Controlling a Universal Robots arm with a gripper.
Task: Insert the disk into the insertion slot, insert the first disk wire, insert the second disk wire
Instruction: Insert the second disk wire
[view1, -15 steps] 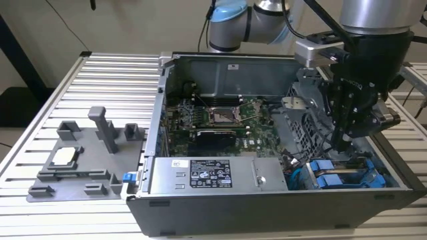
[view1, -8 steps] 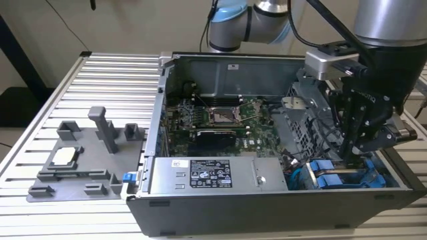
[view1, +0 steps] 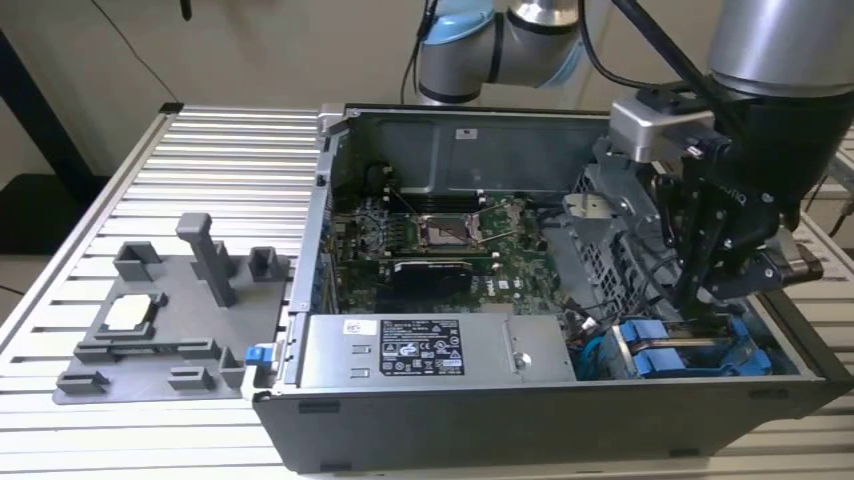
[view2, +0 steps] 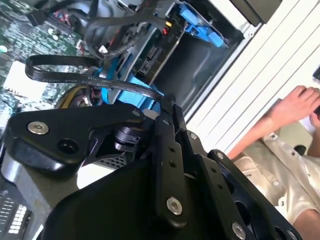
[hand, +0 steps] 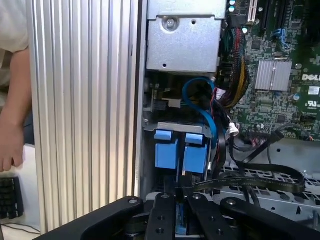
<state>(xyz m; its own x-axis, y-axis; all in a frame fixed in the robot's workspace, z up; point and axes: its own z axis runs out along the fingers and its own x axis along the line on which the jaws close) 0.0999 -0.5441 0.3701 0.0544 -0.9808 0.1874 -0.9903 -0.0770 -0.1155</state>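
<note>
"What crowded the gripper (hand: 178, 194)?"

"A bundle of cables (hand: 235, 75) lay beyond it, and a blue cable (hand: 200, 100) looped nearer. It was pinched shut on a flat black wire (hand: 260, 181)."

"And the disk (hand: 180, 152)?"

"Just past its tip, sitting in the slot (hand: 148, 150) of the open case (view1: 534, 420). The first wrist view added a person's hand (hand: 11, 150) by a keyboard (hand: 10, 197)."

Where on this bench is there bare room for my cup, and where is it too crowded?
Bare ribbed table lies behind the grey fixture, to the exterior view's left of the computer case; a narrower strip runs in front of the fixture. Crowded: the case corner by the blue carriers, where the gripper is shut on a black cable.
</note>
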